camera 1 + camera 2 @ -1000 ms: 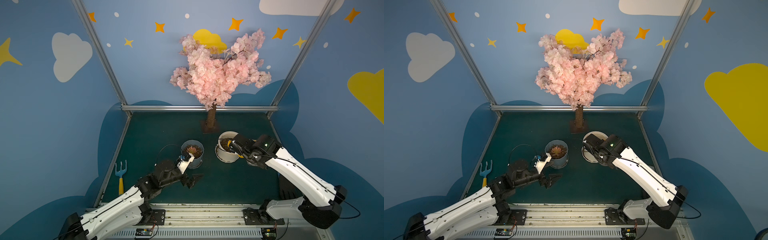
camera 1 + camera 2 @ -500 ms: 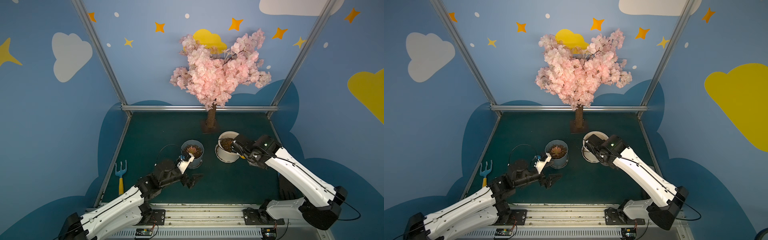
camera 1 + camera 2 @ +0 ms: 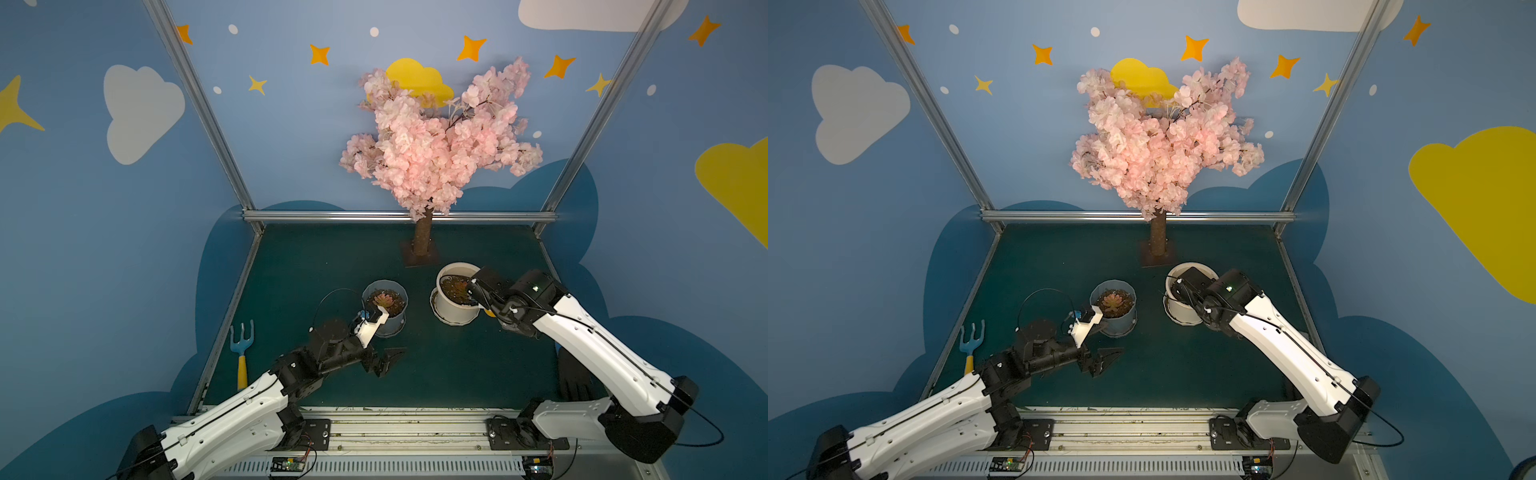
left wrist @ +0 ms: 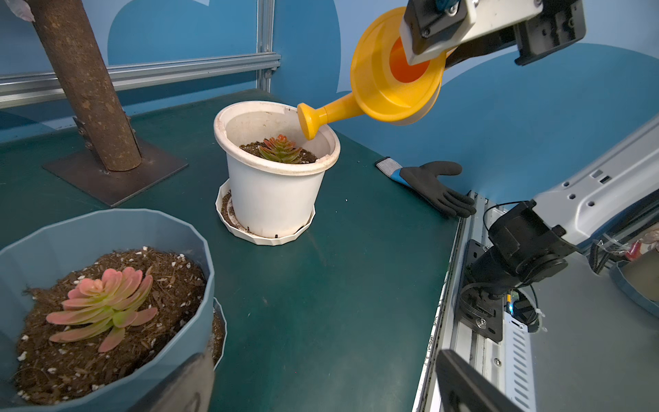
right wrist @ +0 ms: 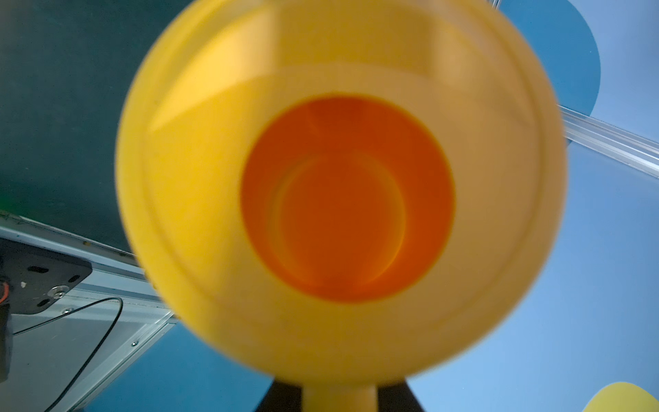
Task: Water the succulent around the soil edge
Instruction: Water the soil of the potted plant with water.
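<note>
A yellow watering can (image 4: 392,89) hangs tilted, its spout (image 4: 313,119) just over the inner rim of the white pot (image 4: 274,199). In that pot a red-green succulent (image 4: 280,149) sits in dark soil. My right gripper (image 5: 338,399) is shut on the can's handle, and the can's body (image 5: 338,196) fills the right wrist view. In both top views the right gripper (image 3: 482,291) covers part of the white pot (image 3: 1179,311). My left gripper (image 4: 321,392) is open and holds nothing, low over the mat beside a blue pot (image 4: 107,228) with a pink succulent (image 4: 103,306).
An artificial cherry tree stands at the back, its trunk (image 3: 423,237) on a flat plate. A blue and yellow hand rake (image 3: 242,353) lies by the left edge. A black glove (image 4: 435,185) lies at the right front corner near the metal rail.
My right gripper has carried the watering can a little to the right along the white pot's rim, uncovering more soil. The left arm has not moved.
</note>
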### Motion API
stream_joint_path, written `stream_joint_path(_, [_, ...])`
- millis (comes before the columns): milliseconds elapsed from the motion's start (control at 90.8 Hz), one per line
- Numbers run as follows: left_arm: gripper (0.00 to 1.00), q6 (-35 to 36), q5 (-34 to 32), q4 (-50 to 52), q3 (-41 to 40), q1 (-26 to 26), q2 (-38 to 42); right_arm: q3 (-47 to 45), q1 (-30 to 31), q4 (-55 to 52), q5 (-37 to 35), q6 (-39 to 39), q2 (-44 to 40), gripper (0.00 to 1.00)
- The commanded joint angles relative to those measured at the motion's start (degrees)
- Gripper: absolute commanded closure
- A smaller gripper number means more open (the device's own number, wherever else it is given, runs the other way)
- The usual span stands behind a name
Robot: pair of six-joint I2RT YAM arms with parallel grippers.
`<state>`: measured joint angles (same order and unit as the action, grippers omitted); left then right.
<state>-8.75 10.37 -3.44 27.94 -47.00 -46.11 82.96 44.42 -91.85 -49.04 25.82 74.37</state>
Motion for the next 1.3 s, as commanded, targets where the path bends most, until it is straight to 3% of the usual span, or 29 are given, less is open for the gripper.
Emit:
stream_joint_path(0, [0.00, 0.44, -0.51, -0.82, -0.52, -0.02, 0.71, -0.23, -0.47, -8.40, -1.75, -0.66, -1.18, 1.00])
stream_joint_path(672, [0.00, 0.40, -0.44, -0.69, -0.51, -0.03, 0.83, 0.03, -2.81, -8.72, -3.39, 0.05, 0.32, 1.00])
stream_joint_path(1068, [0.00, 0.23, -0.87, -0.51, -0.85, -0.02, 2.14, 0.04, -2.84, -5.65, -9.37, 1.39, 1.47, 1.00])
stream_joint_path(1288, [0.00, 0.15, -1.73, -0.38, -1.13, -0.02, 3.18, 4.06, -1.20, -3.20, -5.96, 0.87, 0.37, 1.00])
